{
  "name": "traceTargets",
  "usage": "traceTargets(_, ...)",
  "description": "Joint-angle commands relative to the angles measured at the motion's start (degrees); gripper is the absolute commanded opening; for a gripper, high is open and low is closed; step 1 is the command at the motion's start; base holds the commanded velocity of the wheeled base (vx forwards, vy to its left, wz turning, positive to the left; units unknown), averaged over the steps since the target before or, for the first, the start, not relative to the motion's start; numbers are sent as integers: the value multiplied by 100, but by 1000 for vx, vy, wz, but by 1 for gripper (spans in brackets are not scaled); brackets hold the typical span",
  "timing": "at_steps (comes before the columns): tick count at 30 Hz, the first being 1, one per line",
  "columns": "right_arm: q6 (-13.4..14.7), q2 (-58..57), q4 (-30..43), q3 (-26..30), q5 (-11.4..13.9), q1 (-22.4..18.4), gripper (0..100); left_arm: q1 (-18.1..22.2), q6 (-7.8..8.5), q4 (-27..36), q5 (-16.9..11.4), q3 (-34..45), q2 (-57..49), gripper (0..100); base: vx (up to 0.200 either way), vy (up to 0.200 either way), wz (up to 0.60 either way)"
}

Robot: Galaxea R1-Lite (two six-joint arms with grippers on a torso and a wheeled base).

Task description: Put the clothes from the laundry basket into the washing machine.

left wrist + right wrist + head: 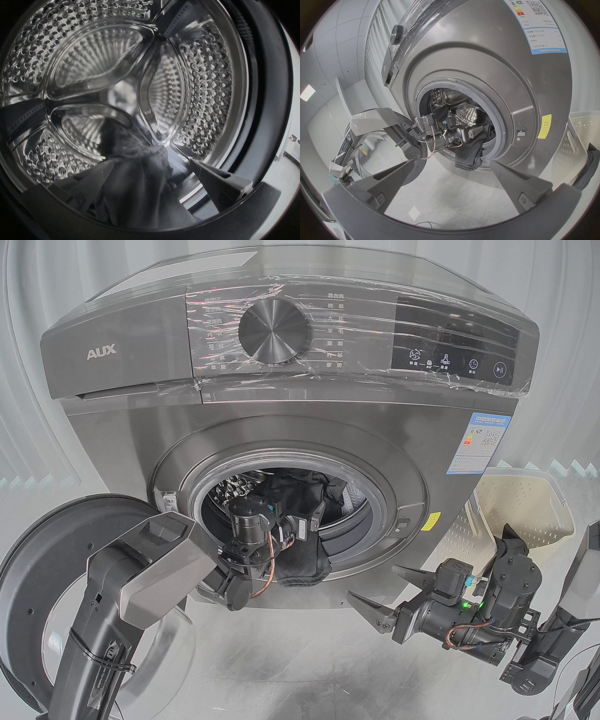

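A: Checking progress: left gripper (150,170) sits in the mouth of the grey front-loading washing machine (350,421), jaws wide, gripping nothing.

B: The black crumpled garment (303,559) lies between them, half over the rim. The right gripper (373,585) gapes empty. Behind its jaws, dark cloth (507,539) drapes the cream perforated laundry basket (537,502). Unfinished, I'd say.

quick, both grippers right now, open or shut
Left gripper: open, over the dark garment at the drum mouth.
Right gripper: open, empty.

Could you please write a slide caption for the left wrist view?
Open left gripper at the mouth of the washing machine drum, a dark garment lying between its fingers.
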Motion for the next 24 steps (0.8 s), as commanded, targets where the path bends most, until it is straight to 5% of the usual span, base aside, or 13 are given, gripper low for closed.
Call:
traceTargets(1, -1, 10, -3, 8, 0, 4, 100, -226, 13, -2, -172, 832, -389, 100, 0, 0, 0)
traceTargets(19, -1, 36, -3, -1, 0, 4, 100, -252, 136, 24, -259, 1272, -55, 100, 0, 0, 0)
traceTargets(20, -1, 36, -3, -1, 0, 4, 100, -252, 136, 24, -259, 1272, -46, 0, 0, 0, 0)
traceTargets(24, -1, 36, -3, -9, 0, 4, 100, -226, 127, 24, -251, 1175, 6, 0, 0, 0, 0)
